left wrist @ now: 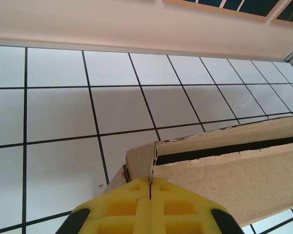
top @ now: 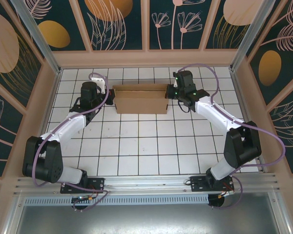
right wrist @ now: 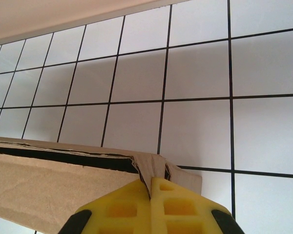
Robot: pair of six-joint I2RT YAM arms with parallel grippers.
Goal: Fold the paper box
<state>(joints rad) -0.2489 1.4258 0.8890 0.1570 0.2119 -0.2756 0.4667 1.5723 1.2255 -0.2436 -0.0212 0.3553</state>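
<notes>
The brown paper box [top: 139, 101] stands folded up at the far middle of the tiled table, its walls raised. At its left end my left gripper [top: 109, 92] is shut on the box's left side wall; in the left wrist view the yellow fingers [left wrist: 132, 204] pinch the edge of the cardboard [left wrist: 224, 175]. At the right end my right gripper [top: 170, 92] is shut on the box's right side wall. In the right wrist view a thin cardboard edge runs down between the yellow fingers [right wrist: 173, 207], with the paper box [right wrist: 49, 187] stretching to the left.
White tiles with black joints cover the table [top: 146, 146]. A beige rim [top: 146, 59] and patterned panels close the back and sides. Both arm bases sit at the near edge [top: 146, 183].
</notes>
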